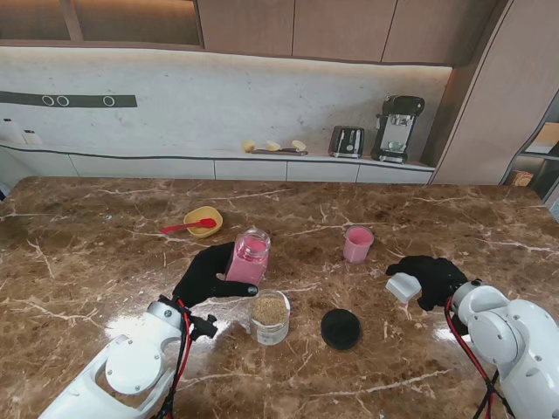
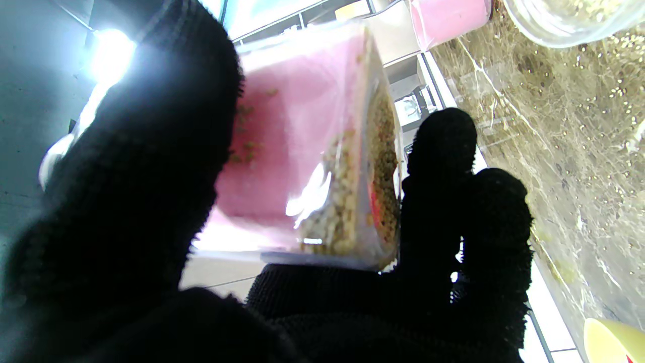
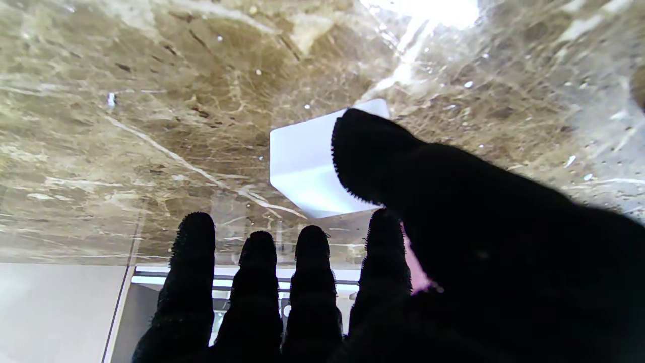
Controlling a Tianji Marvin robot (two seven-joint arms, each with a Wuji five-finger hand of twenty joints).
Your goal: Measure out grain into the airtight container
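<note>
Left hand (image 1: 206,276) wraps pink grain jar (image 1: 248,257), lifted and tilted over clear airtight container (image 1: 270,317), lower centre of frame, part-filled with grain. Black lid (image 1: 341,329) just right of container on counter (image 1: 87,227). Right hand (image 1: 430,279), lower right, fingers spread, thumb touching white cap (image 1: 403,287). Pink cup (image 1: 357,243), yellow bowl (image 1: 203,221) with red spoon (image 1: 186,227) farther back.
</note>
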